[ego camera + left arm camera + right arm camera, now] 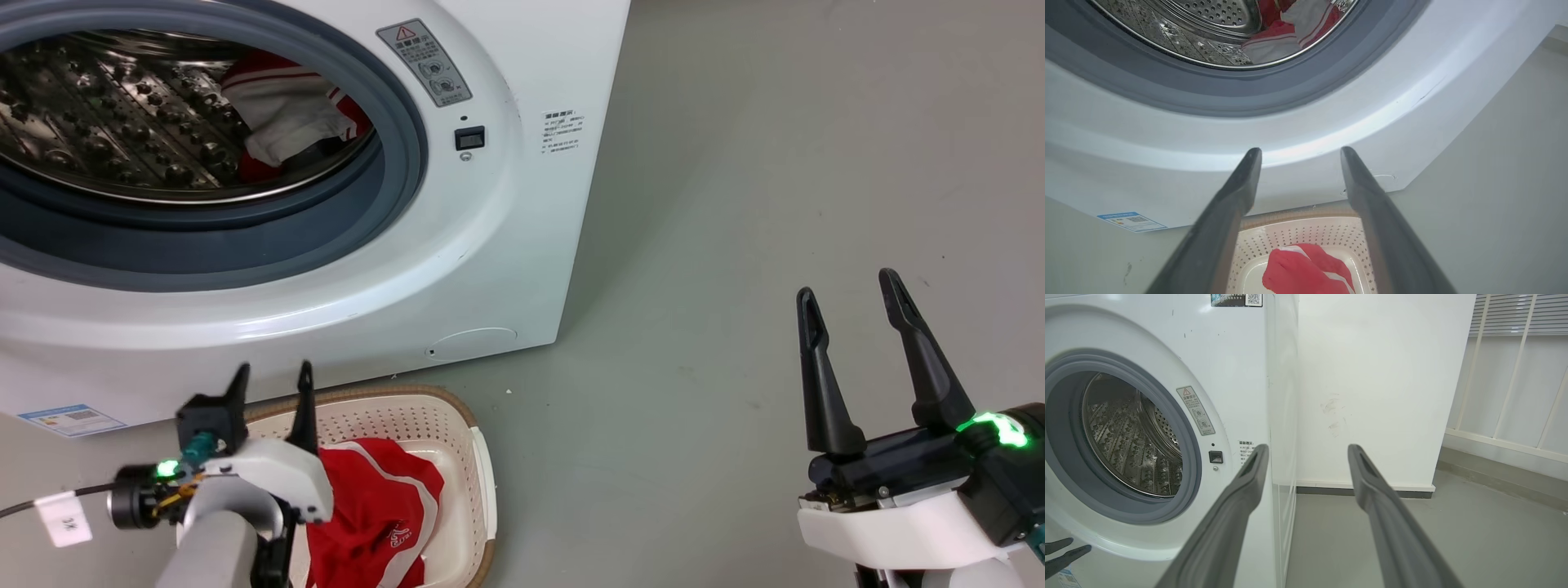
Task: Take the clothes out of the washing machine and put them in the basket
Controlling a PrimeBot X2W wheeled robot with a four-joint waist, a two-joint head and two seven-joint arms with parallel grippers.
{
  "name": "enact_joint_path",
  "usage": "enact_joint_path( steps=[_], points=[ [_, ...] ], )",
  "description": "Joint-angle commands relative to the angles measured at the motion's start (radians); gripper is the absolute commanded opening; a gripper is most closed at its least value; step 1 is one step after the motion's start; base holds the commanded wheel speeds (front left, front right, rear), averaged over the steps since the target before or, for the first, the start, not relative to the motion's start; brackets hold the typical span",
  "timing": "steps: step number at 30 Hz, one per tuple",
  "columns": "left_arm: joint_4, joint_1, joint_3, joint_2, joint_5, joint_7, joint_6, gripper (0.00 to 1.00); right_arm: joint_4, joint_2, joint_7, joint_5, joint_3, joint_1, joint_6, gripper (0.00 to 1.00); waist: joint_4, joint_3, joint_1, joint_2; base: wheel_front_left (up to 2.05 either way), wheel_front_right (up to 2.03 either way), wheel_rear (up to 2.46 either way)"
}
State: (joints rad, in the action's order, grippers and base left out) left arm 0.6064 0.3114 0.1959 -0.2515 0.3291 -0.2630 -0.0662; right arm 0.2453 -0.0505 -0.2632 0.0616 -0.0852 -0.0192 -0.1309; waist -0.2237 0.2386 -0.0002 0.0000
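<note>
The white washing machine (457,269) fills the upper left of the head view, its steel drum (114,114) showing behind the grey seal. Red and white clothes (286,114) lie deep in the drum, also seen as clothes (1286,32) in the left wrist view. The cream basket (457,425) stands on the floor before the machine with a red garment (375,514) in it. My left gripper (272,374) hovers open over the basket's far-left edge, empty. My right gripper (849,290) is open and empty over bare floor to the right of the machine.
Grey floor (775,163) stretches right of the machine. In the right wrist view a white wall (1372,375) stands behind the machine's right side, with a slatted panel (1515,367) further right. A blue label (72,419) marks the machine's lower front.
</note>
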Motion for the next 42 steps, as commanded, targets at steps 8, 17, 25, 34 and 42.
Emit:
enact_joint_path(
  steps=[8,17,25,34,42],
  points=[
    [-0.098,0.058,-0.105,-0.014,-0.070,-0.003,0.004,1.00,0.012,0.000,-0.002,0.007,-0.004,-0.026,0.000,1.00,-0.027,0.038,0.0002,0.0000,0.00,0.00,0.00],
    [-0.035,0.284,-0.156,-0.072,-0.109,-0.003,0.037,1.00,0.040,0.000,-0.002,0.035,-0.005,-0.086,0.000,1.00,-0.060,0.151,0.0002,0.0000,0.00,0.00,0.00],
    [0.103,0.570,-0.137,-0.153,-0.137,0.041,0.075,1.00,0.082,0.000,-0.002,0.067,-0.006,-0.148,0.000,1.00,-0.092,0.276,0.0002,0.0000,0.00,0.00,0.00],
    [0.210,0.857,-0.089,-0.228,-0.173,0.191,0.113,1.00,0.148,0.001,-0.002,0.120,-0.003,-0.213,0.000,1.00,-0.131,0.403,0.0002,0.0000,0.00,0.00,0.00],
    [0.315,1.071,-0.045,-0.284,-0.197,0.372,0.151,1.00,0.208,0.001,-0.002,0.168,0.004,-0.258,0.000,1.00,-0.172,0.499,0.0002,0.0000,0.00,0.00,0.00]
  ],
)
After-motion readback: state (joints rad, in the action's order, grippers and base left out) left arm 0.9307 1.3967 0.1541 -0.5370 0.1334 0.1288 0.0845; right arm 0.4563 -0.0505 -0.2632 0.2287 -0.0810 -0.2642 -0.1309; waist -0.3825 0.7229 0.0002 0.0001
